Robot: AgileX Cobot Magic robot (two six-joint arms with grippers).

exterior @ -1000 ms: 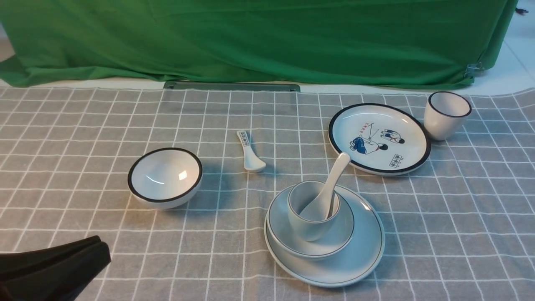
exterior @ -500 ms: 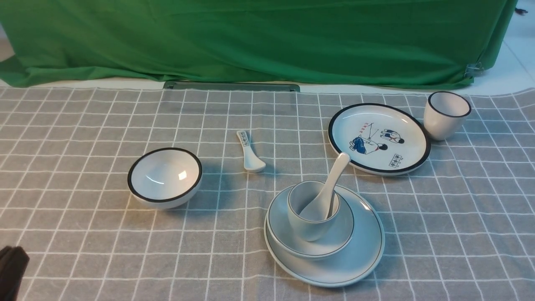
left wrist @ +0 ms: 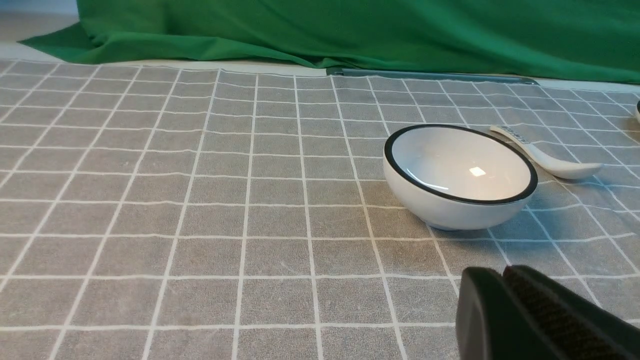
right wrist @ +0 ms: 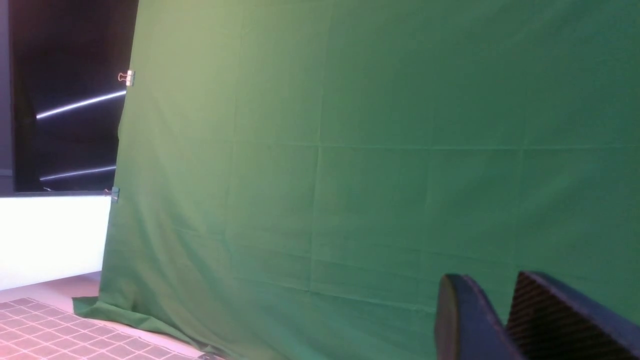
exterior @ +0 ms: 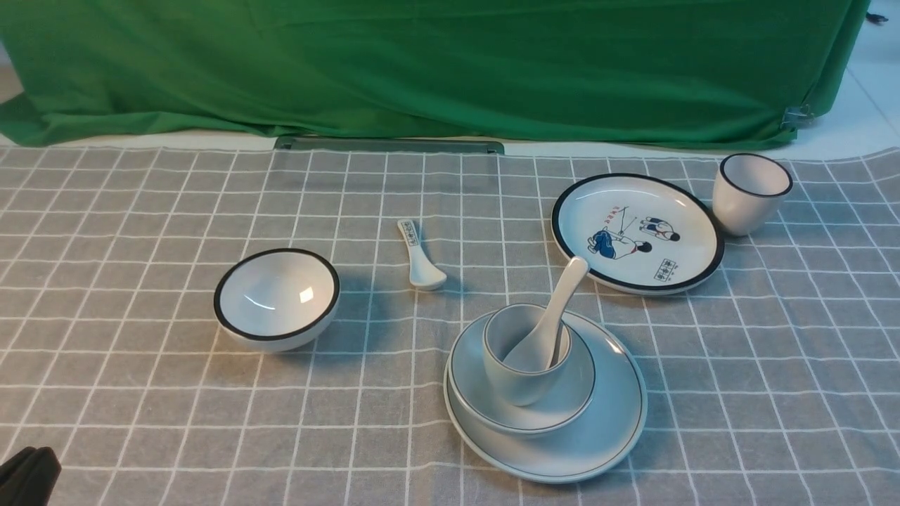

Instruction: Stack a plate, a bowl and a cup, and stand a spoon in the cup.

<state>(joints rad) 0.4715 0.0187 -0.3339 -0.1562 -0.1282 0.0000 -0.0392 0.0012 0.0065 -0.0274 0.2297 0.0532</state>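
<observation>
The pale plate [exterior: 612, 429] lies on the cloth right of the middle, near the front. The pale bowl [exterior: 576, 397] sits on it, and the pale cup [exterior: 517, 383] stands in the bowl. The plain white spoon [exterior: 559, 306] stands in the cup, its handle leaning up to the right. My left gripper [exterior: 31, 467] is shut and empty at the front left edge; in the left wrist view [left wrist: 500, 272] it is near the black-rimmed bowl. My right gripper [right wrist: 492, 282] shows only in the right wrist view, raised before the green cloth, jaws slightly apart and empty.
A black-rimmed bowl [exterior: 277, 297] stands at the left and also shows in the left wrist view [left wrist: 459, 175]. A small marked spoon [exterior: 420, 256] lies in the middle. A cartoon plate [exterior: 638, 232] and a black-rimmed cup [exterior: 751, 192] stand at the back right. A green backdrop [exterior: 450, 70] hangs behind.
My left gripper has drawn back towards the front left corner, so only its tip shows now. The stack and the other dishes have not moved.
</observation>
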